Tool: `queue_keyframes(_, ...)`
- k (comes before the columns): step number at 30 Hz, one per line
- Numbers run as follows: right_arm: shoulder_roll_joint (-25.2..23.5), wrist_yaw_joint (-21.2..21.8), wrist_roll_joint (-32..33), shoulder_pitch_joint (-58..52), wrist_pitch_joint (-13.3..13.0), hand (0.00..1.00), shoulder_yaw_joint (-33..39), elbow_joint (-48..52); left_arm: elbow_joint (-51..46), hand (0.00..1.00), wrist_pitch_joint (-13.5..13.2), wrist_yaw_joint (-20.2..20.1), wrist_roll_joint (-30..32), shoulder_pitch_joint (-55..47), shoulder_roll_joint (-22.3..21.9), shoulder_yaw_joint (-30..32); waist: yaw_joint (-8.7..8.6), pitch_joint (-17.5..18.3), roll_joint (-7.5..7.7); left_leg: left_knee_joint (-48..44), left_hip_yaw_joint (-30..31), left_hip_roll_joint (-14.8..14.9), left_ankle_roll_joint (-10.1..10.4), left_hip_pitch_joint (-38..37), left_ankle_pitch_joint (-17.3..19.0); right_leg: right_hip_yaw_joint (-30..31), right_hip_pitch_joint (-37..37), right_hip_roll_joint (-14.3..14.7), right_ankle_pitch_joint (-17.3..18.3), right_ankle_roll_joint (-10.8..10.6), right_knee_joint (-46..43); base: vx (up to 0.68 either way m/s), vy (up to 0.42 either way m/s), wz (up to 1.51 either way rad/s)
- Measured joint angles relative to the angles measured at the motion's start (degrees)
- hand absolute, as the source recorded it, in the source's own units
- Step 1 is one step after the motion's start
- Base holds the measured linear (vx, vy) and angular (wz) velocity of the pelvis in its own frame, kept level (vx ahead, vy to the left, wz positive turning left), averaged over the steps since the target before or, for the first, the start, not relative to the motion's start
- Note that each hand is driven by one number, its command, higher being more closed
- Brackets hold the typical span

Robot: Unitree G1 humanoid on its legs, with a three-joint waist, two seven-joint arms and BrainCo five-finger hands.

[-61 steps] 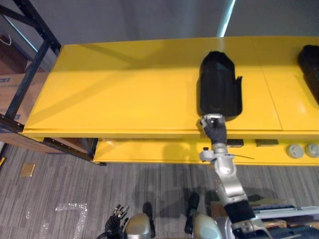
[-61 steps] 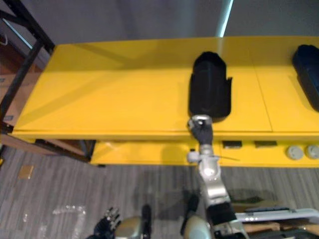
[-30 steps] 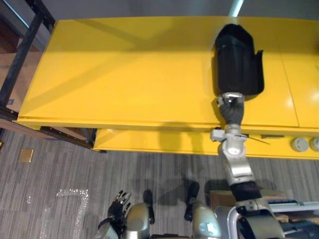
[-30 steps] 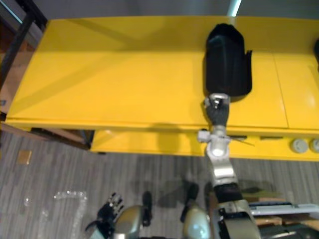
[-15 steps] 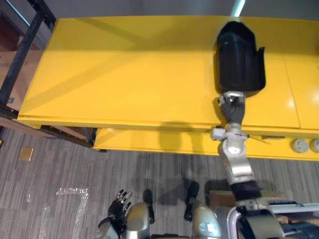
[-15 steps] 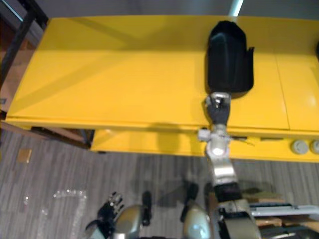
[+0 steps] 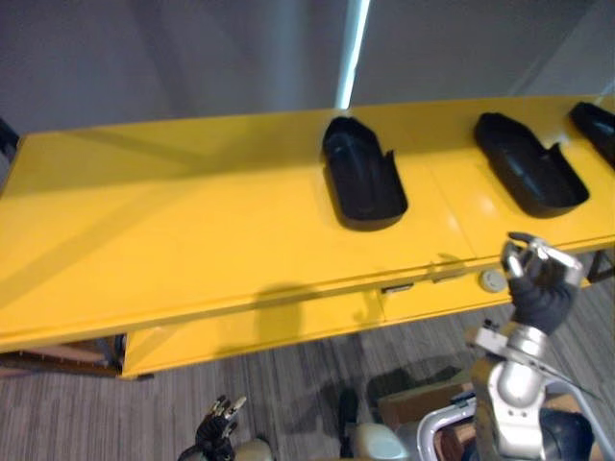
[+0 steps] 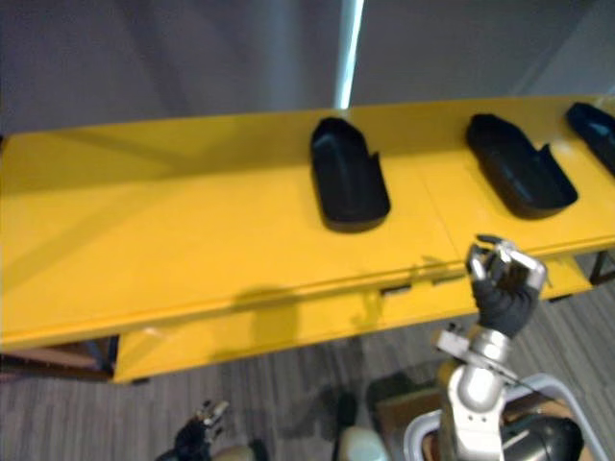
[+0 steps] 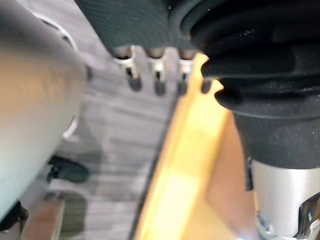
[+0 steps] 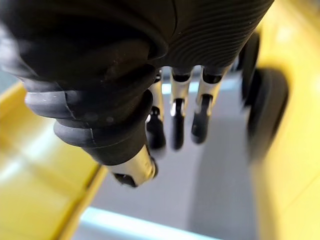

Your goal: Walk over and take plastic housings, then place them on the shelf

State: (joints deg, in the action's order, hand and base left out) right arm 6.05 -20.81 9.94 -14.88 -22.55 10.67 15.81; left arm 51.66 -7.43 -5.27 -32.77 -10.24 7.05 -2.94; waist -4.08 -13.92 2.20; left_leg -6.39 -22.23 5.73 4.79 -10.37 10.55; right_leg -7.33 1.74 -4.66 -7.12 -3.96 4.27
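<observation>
three black plastic housings lie on the top of the long yellow shelf (image 7: 173, 240), all hollow side up and well apart from one another in a row along it. the left housing (image 7: 362, 182) lies near the middle of the shelf, its rounded end towards the front edge and a notch in the wall on its right side. the middle housing (image 7: 530, 176) lies further to the right, turned at a slant, and the right housing (image 7: 596, 120) is cut off by the edge of the view. none of them is touched by a hand. the right hand (image 7: 536, 283) is raised in front of the shelf's front edge, below and to the right of the left housing and just below the middle one. it is clear of the shelf top, its fingers (image 8: 500, 257) loosely curled over the palm and grasping nothing. in the right wrist view the fingers hang past the dark cover with nothing between them and the thumb, and yellow surfaces show on either side. just beside this hand, on the lower yellow shelf board, lies a small round grey disc. the left hand (image 7: 219, 432) hangs low over the grey striped carpet (image 7: 288, 384), well apart from the shelf, released, its fingers (image 9: 156, 75) straight and empty in the left wrist view, with a yellow edge of the shelf past them. behind the shelf stands a grey wall (image 7: 144, 58) with a bright vertical light strip (image 7: 354, 53).
</observation>
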Motion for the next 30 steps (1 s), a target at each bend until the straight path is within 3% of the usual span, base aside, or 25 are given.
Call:
queue_keyframes(3,-1.6,0.7,2.8,-5.1,0.0,0.00,2.4,-4.5,0.8,0.00,0.1,-0.2,2.6,-0.6,-0.5,-0.2,-1.56,1.8,-1.61,0.1,-2.7,0.3,0.3,-0.6,1.2,2.5,-0.8,0.7,-0.2,-0.3,0.1,-0.09,-0.013,-0.40)
queue_keyframes(5,-1.7,-1.7,2.4,-7.0,0.0,0.00,4.1,-8.1,1.3,0.00,0.7,-0.6,5.3,-0.8,-0.7,-0.4,-3.01,2.7,-2.84,0.1,-5.5,0.8,0.7,-0.7,2.6,4.9,-1.9,1.7,-0.7,-0.6,0.3,-0.11,-0.018,-0.64)
queue_keyframes(10,-1.7,-3.9,2.9,-7.9,-1.4,0.00,11.1,-14.8,2.6,0.00,2.4,-1.0,11.0,-0.9,-0.2,-0.7,-5.74,3.1,-3.57,-0.1,-13.9,1.5,1.6,-3.9,3.9,12.4,-3.4,4.2,-2.2,-0.2,0.3,-0.12,-0.041,-0.88)
queue_keyframes(13,-1.8,-1.3,6.2,-10.1,-3.8,0.00,13.0,-15.0,3.7,0.00,3.1,-1.2,13.9,-0.8,0.0,-2.5,-9.00,3.5,-3.83,-0.2,-16.5,1.9,2.1,-4.9,4.2,14.5,-3.8,5.3,-2.5,0.4,0.8,-0.09,-0.065,-0.48)
queue_keyframes(16,-2.6,4.3,10.8,-12.0,-4.8,0.00,12.4,-14.7,3.7,0.00,4.0,-1.0,17.1,0.2,-0.1,-4.9,-9.81,3.5,-4.07,-0.4,-19.2,2.6,2.7,-5.7,4.5,15.3,-4.1,6.2,-2.8,0.8,0.8,-0.06,-0.062,-0.35)
queue_keyframes(19,-2.4,8.2,11.8,-10.8,-4.7,0.00,9.9,-14.7,3.7,0.00,4.2,-0.8,17.9,1.3,-0.2,-6.4,-9.77,3.5,-4.56,-1.3,-19.1,2.8,2.9,-5.5,4.6,15.5,-5.2,6.6,-3.0,1.0,0.9,-0.04,-0.060,-0.20)
queue_keyframes(21,-2.0,10.5,11.8,-9.2,-4.7,0.00,6.6,-14.9,3.7,0.00,4.2,-0.5,17.3,1.1,-0.3,-6.5,-9.17,3.6,-4.49,-5.1,-15.0,2.8,2.5,-4.0,4.5,17.4,-5.7,6.9,-3.2,1.3,0.8,-0.01,-0.087,-0.43)
queue_keyframes(24,1.5,13.6,11.8,-2.7,-4.6,0.00,0.3,-16.2,3.1,0.00,3.6,0.1,15.0,0.8,-0.5,-4.6,-6.70,3.0,-3.93,-17.8,-1.3,2.3,-3.3,2.5,6.4,22.8,-6.4,6.8,-3.6,1.9,0.3,0.04,-0.078,-0.82)
queue_keyframes(25,3.2,14.2,11.8,0.6,-4.6,0.00,-1.1,-18.4,2.6,0.00,2.5,0.4,13.9,0.6,-0.8,-4.2,-5.41,2.9,-4.50,-19.7,6.0,0.3,-5.9,4.4,8.8,25.2,-6.7,7.1,-3.9,2.2,0.3,-0.02,0.114,-0.96)
queue_keyframes(26,4.0,14.3,11.8,3.8,-4.1,0.00,-1.6,-20.8,2.2,0.00,1.7,0.4,12.9,0.5,-0.8,-4.3,-4.28,2.6,-5.21,-19.9,10.8,-1.2,-6.7,5.6,10.1,26.9,-6.8,7.7,-4.1,2.5,0.3,-0.05,0.141,-0.92)
queue_keyframes(27,4.2,14.3,11.8,5.0,-3.8,0.00,-1.9,-21.3,2.1,0.00,1.3,0.5,12.7,0.4,-0.8,-4.3,-3.88,2.4,-5.69,-19.5,12.4,-1.4,-7.0,6.2,10.4,27.2,-6.8,8.1,-4.1,2.5,0.2,-0.11,0.155,-0.79)
queue_keyframes(29,4.5,14.3,11.8,7.8,-3.4,0.00,-4.0,-20.8,1.3,0.00,0.2,0.3,12.7,0.0,-0.7,-3.9,-2.84,2.3,-6.80,-16.5,13.8,-1.2,-5.1,6.2,13.7,27.6,-9.7,9.9,-4.1,2.5,-1.4,-0.16,0.171,-0.66)
queue_keyframes(30,4.4,14.5,11.9,9.0,-3.2,0.00,-4.9,-20.5,1.5,0.00,0.0,0.2,12.5,0.8,-0.6,-3.5,-2.30,1.2,-6.58,-15.6,12.7,-1.4,-4.6,6.4,14.2,26.0,-11.5,9.8,-3.9,2.7,-3.7,-0.16,0.126,-0.51)
